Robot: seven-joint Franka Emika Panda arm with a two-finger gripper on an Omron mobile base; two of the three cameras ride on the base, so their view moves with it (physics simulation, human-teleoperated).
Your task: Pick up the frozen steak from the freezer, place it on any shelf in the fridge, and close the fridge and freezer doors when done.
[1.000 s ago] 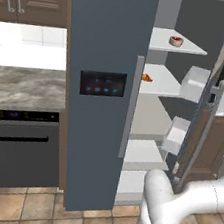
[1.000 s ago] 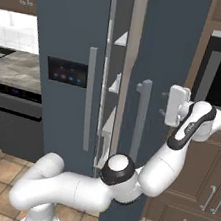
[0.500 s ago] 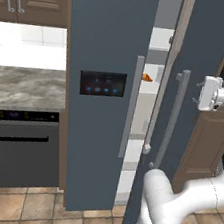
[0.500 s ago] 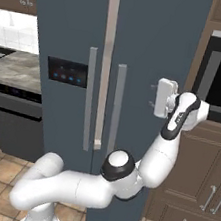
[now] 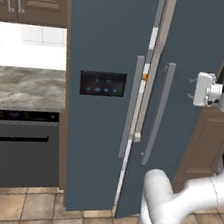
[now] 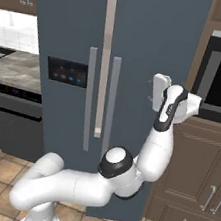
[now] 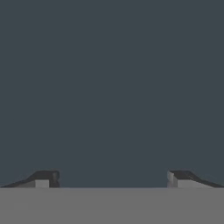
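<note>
Against the fridge door [image 5: 190, 69], claw [image 7: 112, 178] spread.

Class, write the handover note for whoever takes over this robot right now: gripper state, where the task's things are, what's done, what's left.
Gripper: open, empty, fingertips against the fridge door.
Freezer door: looks shut.
Fridge door: nearly shut; the left base view shows a thin gap with a tiny orange item inside.
Steak: hidden behind the doors; placement can't be checked.
Left: push the fridge door fully shut.

You see a tiled floor [image 5: 29, 208] carrying the fridge [image 5: 187, 94]. The marble tabletop [image 5: 21, 86] sits left, bare.
</note>
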